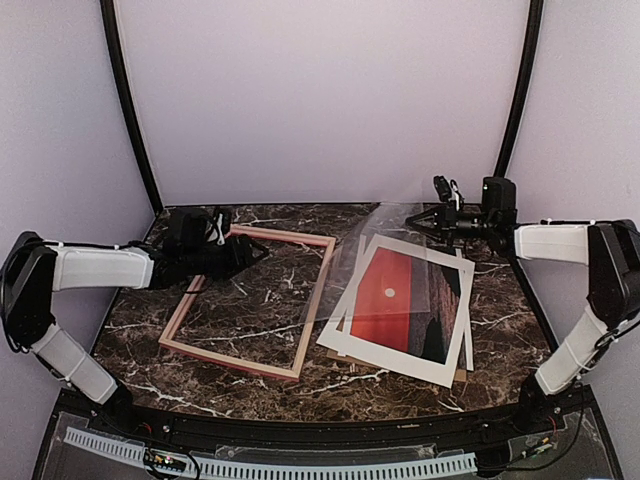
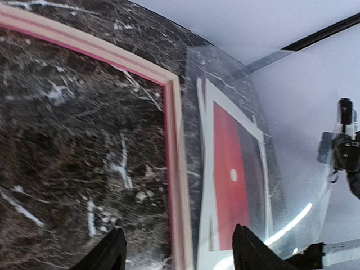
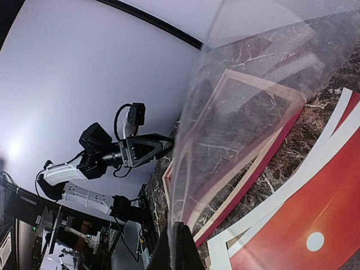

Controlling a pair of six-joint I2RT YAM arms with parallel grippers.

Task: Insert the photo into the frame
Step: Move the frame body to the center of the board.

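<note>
The frame (image 1: 316,305) lies flat on the marble table left of centre, pale wood up with a pink-red edge; it also shows in the left wrist view (image 2: 175,169) and the right wrist view (image 3: 247,180). The photo (image 1: 395,300), a red sunset with a white sun, lies to its right under a white mat board (image 1: 385,357) and shows in both wrist views (image 2: 228,169) (image 3: 304,225). My right gripper (image 1: 412,222) (image 3: 180,247) is shut on the edge of a clear sheet (image 1: 385,235) (image 3: 247,112), tilted up over the photo. My left gripper (image 1: 262,252) (image 2: 177,253) is open and empty above the frame's far side.
A brown board edge (image 1: 345,362) peeks out under the mat's near corner. The mat (image 2: 205,185) nearly touches the frame's right rail. Black corner posts (image 1: 128,110) and pale walls bound the table at the back and sides.
</note>
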